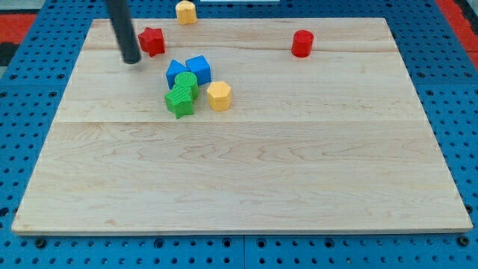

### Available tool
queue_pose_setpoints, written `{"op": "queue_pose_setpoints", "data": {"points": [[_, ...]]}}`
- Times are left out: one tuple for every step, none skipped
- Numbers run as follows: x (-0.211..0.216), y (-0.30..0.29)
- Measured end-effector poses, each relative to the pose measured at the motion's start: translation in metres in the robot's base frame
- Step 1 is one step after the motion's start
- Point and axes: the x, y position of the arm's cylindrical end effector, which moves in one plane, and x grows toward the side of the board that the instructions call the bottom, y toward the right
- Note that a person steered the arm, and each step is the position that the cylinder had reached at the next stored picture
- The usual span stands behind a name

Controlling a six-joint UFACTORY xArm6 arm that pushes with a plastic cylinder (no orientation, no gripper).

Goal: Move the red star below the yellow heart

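Observation:
The red star lies near the view's top left of the wooden board. My tip rests on the board just to the star's lower left, close to it; I cannot tell if they touch. A yellow hexagon lies right of a cluster in the upper middle. Another yellow block, perhaps the heart, sits at the board's top edge, right of the star and above it.
A blue block and a second blue block touch a green block and a green star-like block in one cluster. A red cylinder stands at the upper right. Blue pegboard surrounds the board.

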Motion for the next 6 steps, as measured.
{"op": "queue_pose_setpoints", "data": {"points": [[-0.028, 0.005], [-0.057, 0.042], [-0.081, 0.076], [-0.086, 0.094], [-0.067, 0.083], [-0.038, 0.083]]}}
